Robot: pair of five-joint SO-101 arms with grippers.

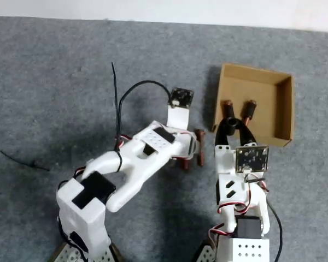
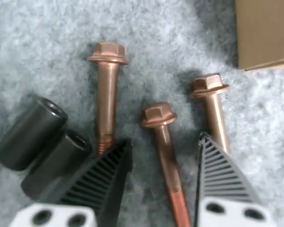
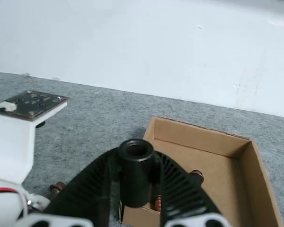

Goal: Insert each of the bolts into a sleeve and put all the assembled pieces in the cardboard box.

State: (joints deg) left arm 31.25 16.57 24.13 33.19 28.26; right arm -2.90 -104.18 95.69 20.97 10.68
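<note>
Left end effector (image 2: 164,142), jaws wide apart, straddles the middle of three copper hex-flange bolts (image 2: 158,115) lying on the grey felted table (image 2: 47,38), near two black cylindrical sleeves (image 2: 31,132). Right end effector (image 3: 137,161) clamps an upright black sleeve (image 3: 135,184) just before the open-topped cardboard box (image 3: 203,139).

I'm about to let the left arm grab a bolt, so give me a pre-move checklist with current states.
1. Left gripper jaws open: ok.
2. Middle bolt lies between them: ok.
3. Neighbouring bolt clear of jaws: not ok, it meets one jaw tip.
4. Right gripper holds black sleeve upright: ok.
5. Sleeve bore unobstructed: cannot tell.
6. Cardboard box beside right gripper: ok.
</note>
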